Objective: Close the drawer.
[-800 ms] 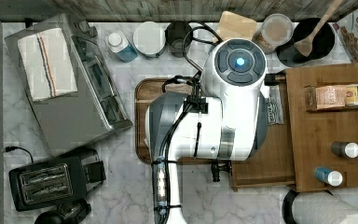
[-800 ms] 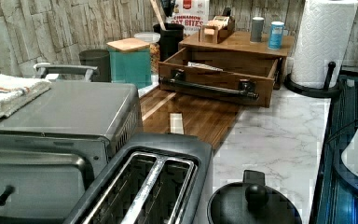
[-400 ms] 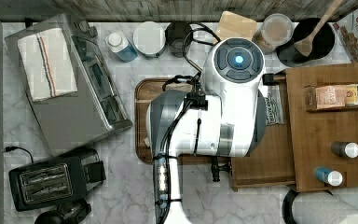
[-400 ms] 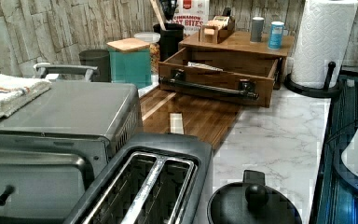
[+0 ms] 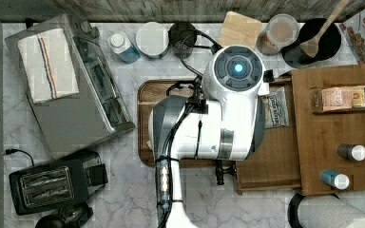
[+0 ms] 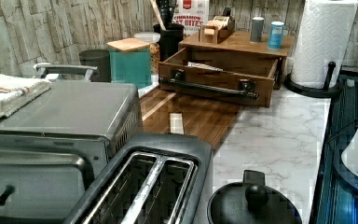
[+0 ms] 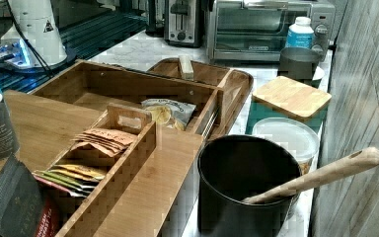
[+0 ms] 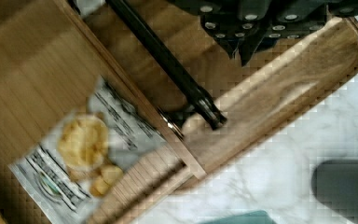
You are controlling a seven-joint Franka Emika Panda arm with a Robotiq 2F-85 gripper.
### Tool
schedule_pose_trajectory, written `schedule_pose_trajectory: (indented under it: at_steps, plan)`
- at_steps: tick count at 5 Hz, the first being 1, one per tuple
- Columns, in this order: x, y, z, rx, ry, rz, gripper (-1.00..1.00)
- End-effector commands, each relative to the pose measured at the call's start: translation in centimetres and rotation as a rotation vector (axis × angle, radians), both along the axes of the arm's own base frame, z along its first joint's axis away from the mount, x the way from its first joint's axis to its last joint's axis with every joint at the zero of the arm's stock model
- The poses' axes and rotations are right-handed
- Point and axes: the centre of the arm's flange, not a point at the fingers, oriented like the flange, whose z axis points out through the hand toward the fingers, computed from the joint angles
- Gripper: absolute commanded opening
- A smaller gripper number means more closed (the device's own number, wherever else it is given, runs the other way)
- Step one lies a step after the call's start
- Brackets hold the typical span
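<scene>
In the top view, your arm [image 5: 218,114] covers most of the wooden tray [image 5: 145,95] and the front of the drawer [image 5: 271,156], which stands pulled out from under the cabinet top [image 5: 332,128] toward the top view's left. A snack bag [image 5: 274,110] lies inside it, near the front panel. A toaster oven [image 5: 85,90] and a toaster [image 5: 52,183] sit on the marble table [image 5: 123,190] at the top view's left.

In the left view, you see the drawer [image 6: 214,77] open, its black bar handle [image 6: 209,87] across the front panel, the front reaching over the far end of the tray [image 6: 191,116]. A paper towel roll [image 6: 324,39] stands just beside the cabinet at the left view's right.

In the right view, the drawer [image 7: 128,89] is open with the snack bag [image 7: 170,113] resting in its corner; a black pot [image 7: 246,182] holding a wooden spoon [image 7: 321,175] stands in front.

In the wrist view, the gripper [image 8: 261,21] hangs above the tray [image 8: 279,93], beside the handle [image 8: 168,60]. You cannot tell from these pictures whether the fingers are spread or pressed together.
</scene>
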Motion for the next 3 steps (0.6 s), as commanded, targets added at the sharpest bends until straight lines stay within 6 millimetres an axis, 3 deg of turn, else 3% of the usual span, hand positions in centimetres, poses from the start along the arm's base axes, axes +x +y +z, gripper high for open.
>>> schedule_pose_trajectory:
  at_steps: [1, 3]
  plan:
    - [-0.6, 5.6, -6.2, 0.017, -0.052, 0.422, -1.00]
    - [-1.0, 4.7, -12.4, -0.070, 0.005, 0.504, -1.00]
